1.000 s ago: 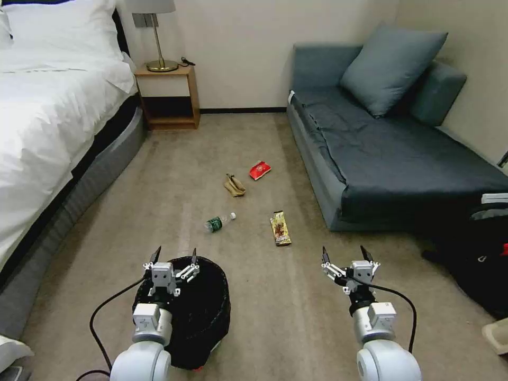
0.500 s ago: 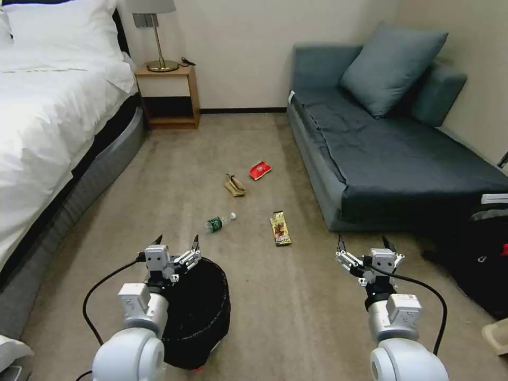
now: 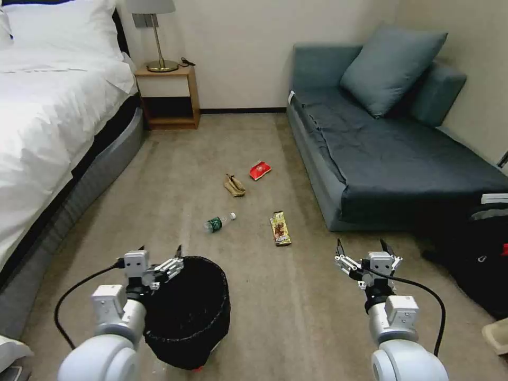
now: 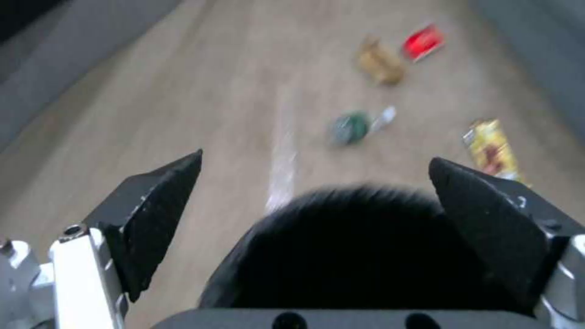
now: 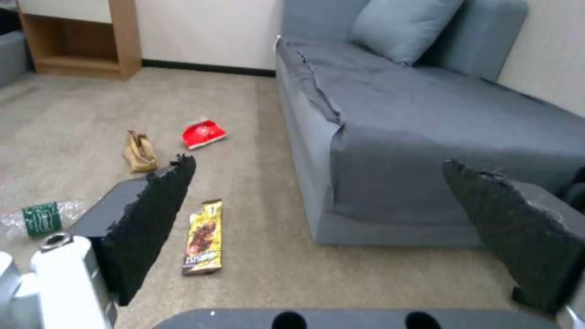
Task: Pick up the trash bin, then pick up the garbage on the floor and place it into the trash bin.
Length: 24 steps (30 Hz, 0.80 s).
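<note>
The round black trash bin [image 3: 190,312] stands on the carpet at the near left. My left gripper [image 3: 160,248] hovers open over its far left rim; in the left wrist view the trash bin [image 4: 359,246] shows below the open left gripper [image 4: 315,157]. The garbage lies farther out: a clear bottle [image 3: 219,222], a gold-brown snack wrapper [image 3: 280,228], a tan paper bag [image 3: 234,186] and a red packet [image 3: 260,170]. My right gripper [image 3: 360,244] hangs open and empty above the carpet, to the right of the wrapper [image 5: 204,237].
A white bed [image 3: 47,116] runs along the left. A wooden nightstand [image 3: 169,98] with a lamp stands at the back wall. A grey-blue sofa [image 3: 391,153] fills the right side, with a black backpack [image 3: 476,259] on the floor near it.
My left arm has swung left and back, from over the bin's mouth to its far left rim. The right arm shifted right a second ago and has since held still.
</note>
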Available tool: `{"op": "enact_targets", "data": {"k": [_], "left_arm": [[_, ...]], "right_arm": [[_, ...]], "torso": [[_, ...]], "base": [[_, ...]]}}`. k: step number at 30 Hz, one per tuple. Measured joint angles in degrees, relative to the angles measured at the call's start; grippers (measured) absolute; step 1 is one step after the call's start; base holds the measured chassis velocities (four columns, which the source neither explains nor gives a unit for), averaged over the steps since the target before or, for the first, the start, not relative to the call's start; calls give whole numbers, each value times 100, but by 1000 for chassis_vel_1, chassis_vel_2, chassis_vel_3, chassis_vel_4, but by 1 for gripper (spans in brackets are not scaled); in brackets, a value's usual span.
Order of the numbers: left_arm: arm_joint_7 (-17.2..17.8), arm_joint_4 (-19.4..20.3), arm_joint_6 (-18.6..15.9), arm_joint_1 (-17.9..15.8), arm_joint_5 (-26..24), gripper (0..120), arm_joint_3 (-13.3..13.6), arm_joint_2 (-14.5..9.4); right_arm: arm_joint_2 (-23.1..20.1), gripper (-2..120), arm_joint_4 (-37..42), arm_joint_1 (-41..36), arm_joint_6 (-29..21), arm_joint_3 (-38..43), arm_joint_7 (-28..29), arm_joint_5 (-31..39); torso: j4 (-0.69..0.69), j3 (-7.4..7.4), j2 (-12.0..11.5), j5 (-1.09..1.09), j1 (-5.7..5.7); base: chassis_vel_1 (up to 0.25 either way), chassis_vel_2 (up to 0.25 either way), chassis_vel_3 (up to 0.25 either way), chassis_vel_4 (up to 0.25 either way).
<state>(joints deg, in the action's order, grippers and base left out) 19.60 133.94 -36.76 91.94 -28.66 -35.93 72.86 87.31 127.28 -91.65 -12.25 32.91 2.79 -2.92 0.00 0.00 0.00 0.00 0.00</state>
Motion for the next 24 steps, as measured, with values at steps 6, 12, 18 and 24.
{"op": "enact_targets", "data": {"k": [6,12,18,24], "left_arm": [[545,67,-525,31,-720,100,5,-196],[725,-145,-589,36,-927,100,34,-253],[826,-376,-581,-12,-1017,100,37,-259],[881,-861,-565,-160,-1160,100,74,-281]], "right_arm": [[-26,100,-41,90,-10,34,1,73],[-27,100,-89,106,-15,30,1,84],[-19,100,-160,160,-17,27,0,79],[18,100,-222,218,-32,5,-4,59]], "torso": [[0,0,0,0,0],[0,0,0,0,0],[0,0,0,0,0],[0,0,0,0,0]], "base": [[0,0,0,0],[0,0,0,0],[0,0,0,0],[0,0,0,0]]}}
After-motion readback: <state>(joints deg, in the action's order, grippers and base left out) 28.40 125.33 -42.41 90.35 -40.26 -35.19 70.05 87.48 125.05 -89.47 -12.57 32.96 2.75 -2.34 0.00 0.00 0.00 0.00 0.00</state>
